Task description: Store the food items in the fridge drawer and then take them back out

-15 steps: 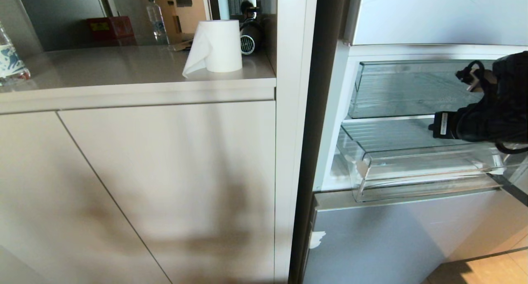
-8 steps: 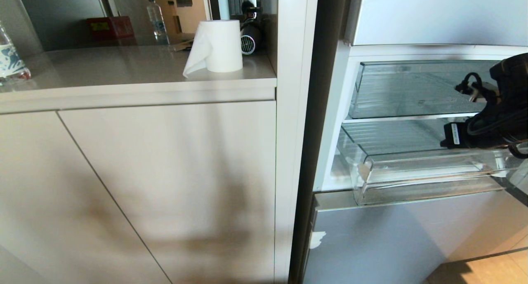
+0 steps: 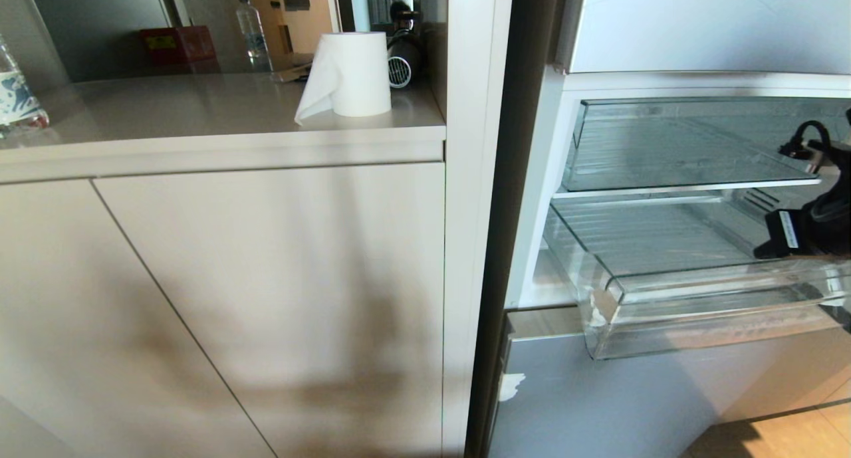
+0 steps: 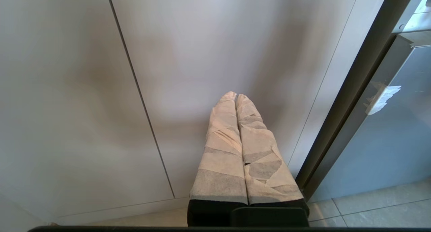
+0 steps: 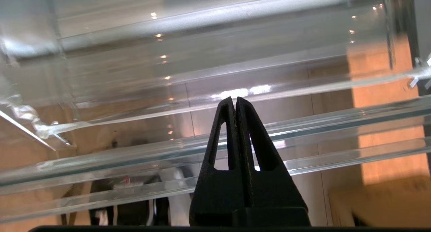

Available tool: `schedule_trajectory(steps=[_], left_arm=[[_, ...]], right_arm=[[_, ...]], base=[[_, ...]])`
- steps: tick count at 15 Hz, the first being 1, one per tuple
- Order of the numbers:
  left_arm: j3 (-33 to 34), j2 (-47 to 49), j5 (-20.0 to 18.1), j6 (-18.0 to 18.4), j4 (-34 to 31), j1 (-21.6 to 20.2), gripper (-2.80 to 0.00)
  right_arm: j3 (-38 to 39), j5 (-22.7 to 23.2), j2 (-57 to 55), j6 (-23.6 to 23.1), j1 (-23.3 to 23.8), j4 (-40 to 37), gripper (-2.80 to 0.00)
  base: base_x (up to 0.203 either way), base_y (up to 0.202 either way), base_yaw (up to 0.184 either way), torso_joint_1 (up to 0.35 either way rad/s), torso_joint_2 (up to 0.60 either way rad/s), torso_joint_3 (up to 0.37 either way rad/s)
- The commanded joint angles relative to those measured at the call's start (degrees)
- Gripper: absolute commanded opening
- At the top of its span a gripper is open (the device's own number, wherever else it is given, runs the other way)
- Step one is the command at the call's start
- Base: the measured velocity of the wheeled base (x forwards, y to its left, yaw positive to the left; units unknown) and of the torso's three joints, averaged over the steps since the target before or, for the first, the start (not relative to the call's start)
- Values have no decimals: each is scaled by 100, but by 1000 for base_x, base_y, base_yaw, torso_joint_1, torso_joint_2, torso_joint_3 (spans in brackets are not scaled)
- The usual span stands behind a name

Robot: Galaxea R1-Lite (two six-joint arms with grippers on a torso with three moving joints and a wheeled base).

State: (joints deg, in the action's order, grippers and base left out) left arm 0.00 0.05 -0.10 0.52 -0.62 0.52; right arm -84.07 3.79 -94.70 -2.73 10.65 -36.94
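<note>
The fridge drawer (image 3: 698, 305) is a shallow clear pull-out with a ribbed floor and a thick front lip, standing partly out of the open fridge. My right arm (image 3: 808, 229) reaches over its right end from the frame edge. In the right wrist view the right gripper (image 5: 234, 99) is shut with nothing between its black fingers, pointing down at the drawer's clear lip (image 5: 303, 124). The floor shows through the plastic. The food items are out of view. My left gripper (image 4: 235, 95), with taped fingers, is shut and parked low before the cabinet doors.
A clear shelf bin (image 3: 678, 145) sits above the drawer and a grey lower fridge door (image 3: 631, 391) below it. Left of the fridge is a counter (image 3: 199, 112) with a paper towel roll (image 3: 352, 72) and a bottle (image 3: 251, 26). Beige cabinet doors (image 4: 84, 90) fill the left.
My right arm has drawn back toward the right edge and lower. The drawer has slid further out of the fridge with it. The left arm has not moved.
</note>
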Motion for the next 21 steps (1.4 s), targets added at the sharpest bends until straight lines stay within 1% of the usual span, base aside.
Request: schedule_trajectory(steps=[1,3,5,10,13,14,17,21], left_arm=[[0,4,1,0,1,0,-280],[0,4,1,0,1,0,-280],[0,4,1,0,1,0,-280],[0,4,1,0,1,0,-280],[0,4,1,0,1,0,-280],[0,4,1,0,1,0,-280],[0,4,1,0,1,0,-280],[0,4,1,0,1,0,-280]], right_arm=[[72,7,317,-37,171,-145,-280],[262,37,405,-60,246,-173,-280],[441,203,593,-61,324,-173,-280],[656,253,977,-94,456,-148,-280],[679,859,1339,10,447,-33,-280],[692,921,1524,45,440,-17,-280],[1049,954,2467,77,418,-8,-280],[1818,950,4382,61,413,51,-280]], base=[[0,0,0,0,0,0],[0,0,0,0,0,0],[0,0,0,0,0,0],[0,0,0,0,0,0],[0,0,0,0,0,0],[0,0,0,0,0,0],[0,0,0,0,0,0],[0,0,0,0,0,0]])
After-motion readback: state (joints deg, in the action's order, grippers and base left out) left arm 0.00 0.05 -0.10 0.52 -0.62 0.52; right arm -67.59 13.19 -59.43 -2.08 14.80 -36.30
